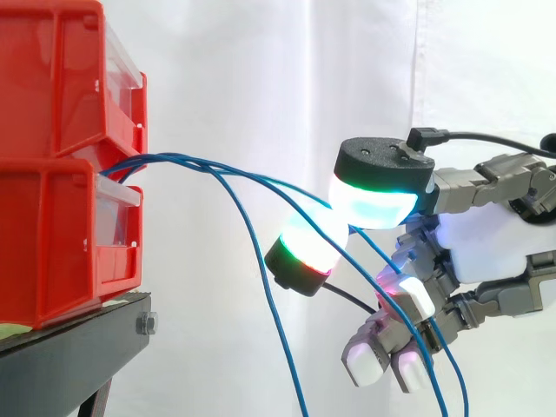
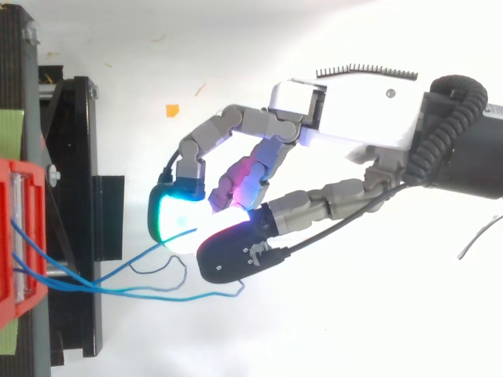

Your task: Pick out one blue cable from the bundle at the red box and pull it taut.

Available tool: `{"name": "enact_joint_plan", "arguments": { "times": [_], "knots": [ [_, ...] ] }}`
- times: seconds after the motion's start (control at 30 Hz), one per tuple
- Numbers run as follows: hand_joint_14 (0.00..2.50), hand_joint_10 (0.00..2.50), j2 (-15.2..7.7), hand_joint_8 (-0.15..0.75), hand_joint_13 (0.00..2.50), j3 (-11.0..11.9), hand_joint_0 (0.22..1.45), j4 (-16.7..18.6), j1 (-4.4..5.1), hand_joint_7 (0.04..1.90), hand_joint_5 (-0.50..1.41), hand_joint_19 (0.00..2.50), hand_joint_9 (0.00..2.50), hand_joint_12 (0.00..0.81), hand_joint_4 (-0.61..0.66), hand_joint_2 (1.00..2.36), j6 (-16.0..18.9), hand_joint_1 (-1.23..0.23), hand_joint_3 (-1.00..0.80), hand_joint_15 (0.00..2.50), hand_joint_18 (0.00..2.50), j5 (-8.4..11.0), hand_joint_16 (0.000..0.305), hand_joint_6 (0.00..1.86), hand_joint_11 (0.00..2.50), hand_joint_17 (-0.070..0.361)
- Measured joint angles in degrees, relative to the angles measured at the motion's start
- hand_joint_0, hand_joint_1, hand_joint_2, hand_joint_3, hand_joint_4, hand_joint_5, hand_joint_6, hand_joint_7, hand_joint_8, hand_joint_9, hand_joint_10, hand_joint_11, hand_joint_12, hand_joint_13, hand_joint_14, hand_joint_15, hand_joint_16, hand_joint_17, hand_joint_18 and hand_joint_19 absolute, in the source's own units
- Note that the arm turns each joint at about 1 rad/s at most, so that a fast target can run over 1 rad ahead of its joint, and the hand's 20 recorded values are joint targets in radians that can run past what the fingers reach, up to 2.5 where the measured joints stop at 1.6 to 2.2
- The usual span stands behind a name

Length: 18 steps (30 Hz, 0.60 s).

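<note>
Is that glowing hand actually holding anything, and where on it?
Yes: one blue cable, pinched between two glowing pads of the hand, part-way along its length, out from the red bins; the rest hangs down below.

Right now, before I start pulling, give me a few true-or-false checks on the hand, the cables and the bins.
1. The hand pinches one blue cable between two pads. True.
2. The other cables are all pulled taut. False: they sag from the bins and hang down past the hand.
3. The red bins are stacked one on the other, and the cables come out where they meet. True.
4. The bins sit on a white table. False: they sit on a black stand.
</note>
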Motion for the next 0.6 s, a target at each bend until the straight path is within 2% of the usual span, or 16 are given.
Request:
{"name": "enact_joint_plan", "arguments": {
  "times": [0.6],
  "knots": [
    [0.01, 0.02, 0.00, 0.280, 0.91, 0.00, 0.60, 0.02, 0.00, 0.93, -0.04, 0.60, 1.29, 0.359, -0.27, 1.01, -0.01, -0.77, -0.15, 0.40, 0.82, 0.03, 0.055, 0.86, 0.66, 0.123]
  ]
}}
